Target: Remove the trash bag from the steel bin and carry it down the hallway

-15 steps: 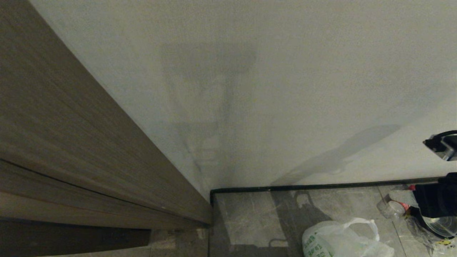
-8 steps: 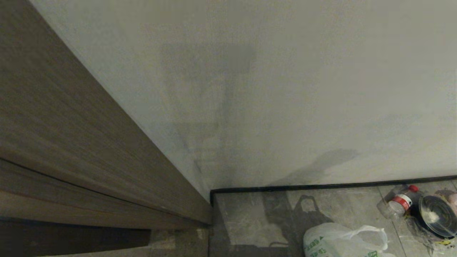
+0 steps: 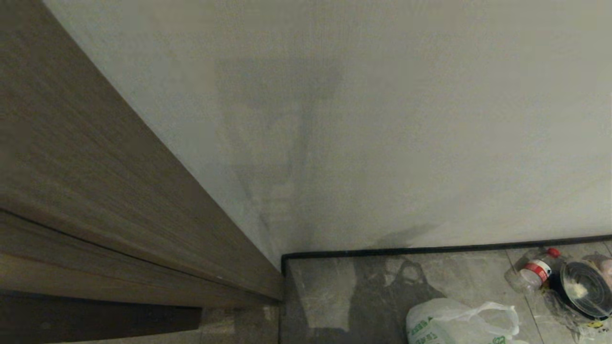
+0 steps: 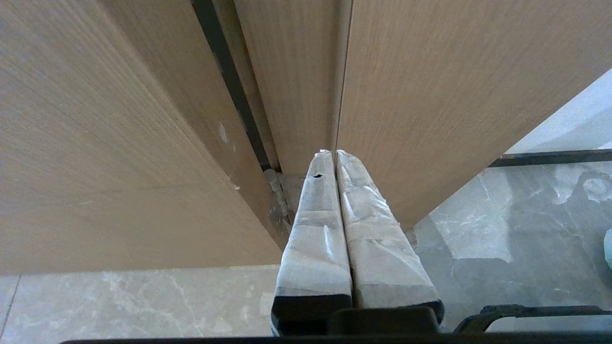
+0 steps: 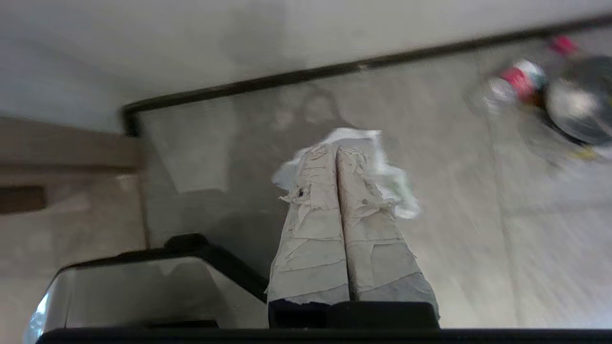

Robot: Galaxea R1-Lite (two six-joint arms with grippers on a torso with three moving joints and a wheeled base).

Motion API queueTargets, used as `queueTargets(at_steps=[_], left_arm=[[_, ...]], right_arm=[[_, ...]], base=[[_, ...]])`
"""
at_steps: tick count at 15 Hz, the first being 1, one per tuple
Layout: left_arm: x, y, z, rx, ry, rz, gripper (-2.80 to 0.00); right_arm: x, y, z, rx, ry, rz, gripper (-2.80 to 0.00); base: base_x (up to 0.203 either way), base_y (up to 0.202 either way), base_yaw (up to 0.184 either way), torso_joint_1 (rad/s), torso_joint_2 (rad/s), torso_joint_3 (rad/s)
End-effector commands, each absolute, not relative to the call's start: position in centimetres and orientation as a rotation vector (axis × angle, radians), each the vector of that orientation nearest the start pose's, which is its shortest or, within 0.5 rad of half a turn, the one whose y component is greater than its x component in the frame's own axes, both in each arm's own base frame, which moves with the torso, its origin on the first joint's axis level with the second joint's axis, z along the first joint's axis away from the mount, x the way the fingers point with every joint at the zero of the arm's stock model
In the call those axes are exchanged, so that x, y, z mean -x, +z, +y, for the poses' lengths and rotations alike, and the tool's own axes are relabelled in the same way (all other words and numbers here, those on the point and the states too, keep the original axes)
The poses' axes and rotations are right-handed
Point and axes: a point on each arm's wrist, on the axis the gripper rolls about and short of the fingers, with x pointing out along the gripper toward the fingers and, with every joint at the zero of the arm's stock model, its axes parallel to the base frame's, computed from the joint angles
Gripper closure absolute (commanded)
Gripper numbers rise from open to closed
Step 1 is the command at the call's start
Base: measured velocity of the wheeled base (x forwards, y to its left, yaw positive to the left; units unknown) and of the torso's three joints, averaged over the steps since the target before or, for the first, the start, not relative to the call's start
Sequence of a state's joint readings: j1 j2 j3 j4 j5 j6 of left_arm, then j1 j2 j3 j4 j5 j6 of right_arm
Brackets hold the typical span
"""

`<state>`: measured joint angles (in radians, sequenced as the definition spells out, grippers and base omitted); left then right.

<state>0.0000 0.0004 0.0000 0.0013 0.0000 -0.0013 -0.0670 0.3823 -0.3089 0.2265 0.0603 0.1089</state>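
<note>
- Trash bag (image 3: 459, 322) lies on the grey floor tiles (image 3: 334, 291) at about five o'clock in the head view, slumped low with its handle loop flattened; a second ago that loop stood up higher.
- Head view again: a second ago a dark gripper and arm showed at the three o'clock edge, in front of the bottle (image 3: 535, 270) and the round clear lid (image 3: 585, 289); now no arm is there and both stand uncovered near the black baseboard (image 3: 430, 249).
- The wooden door (image 3: 95, 200) at nine o'clock and the pale wall (image 3: 382, 119) have kept their places.
- Left wrist view: the left gripper (image 4: 333, 154) is clenched on nothing, its taped fingers (image 4: 315, 224) pressed together and pointing at the door edge.
- Right wrist view: the right gripper (image 5: 336, 150) is pressed closed, with the bag's white plastic just beyond its tips; I cannot tell whether it touches or grasps any of it.
</note>
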Motion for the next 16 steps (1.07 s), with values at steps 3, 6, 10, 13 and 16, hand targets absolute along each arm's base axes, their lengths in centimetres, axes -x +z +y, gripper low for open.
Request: queueTargets(at_steps=[3,6,10,13,16], left_arm=[[2.3,7.5,0.0,0.002,0.0,0.002,0.0],[2.3,7.5,0.0,0.002,0.0,0.002,0.0],[2.3,7.5,0.0,0.002,0.0,0.002,0.0],[2.3,7.5,0.0,0.002,0.0,0.002,0.0],[2.3,7.5,0.0,0.002,0.0,0.002,0.0]], right_arm=[[0.6,12.2,0.2,-0.122,0.026,0.137,0.0],[1.1,10.7,0.3,-0.129,0.024,0.26,0.0],[0.8,10.5,0.4,-0.016,0.103,0.314,0.0],[0.9,10.8,0.4,-0.078,0.034,0.303,0.0],[1.8,10.0,0.3,-0.075,0.109,0.29,0.0]], base=[[0.0,0.0,0.0,0.0,0.0,0.0],[0.0,0.0,0.0,0.0,0.0,0.0],[0.0,0.0,0.0,0.0,0.0,0.0],[0.0,0.0,0.0,0.0,0.0,0.0],[0.0,0.0,0.0,0.0,0.0,0.0]])
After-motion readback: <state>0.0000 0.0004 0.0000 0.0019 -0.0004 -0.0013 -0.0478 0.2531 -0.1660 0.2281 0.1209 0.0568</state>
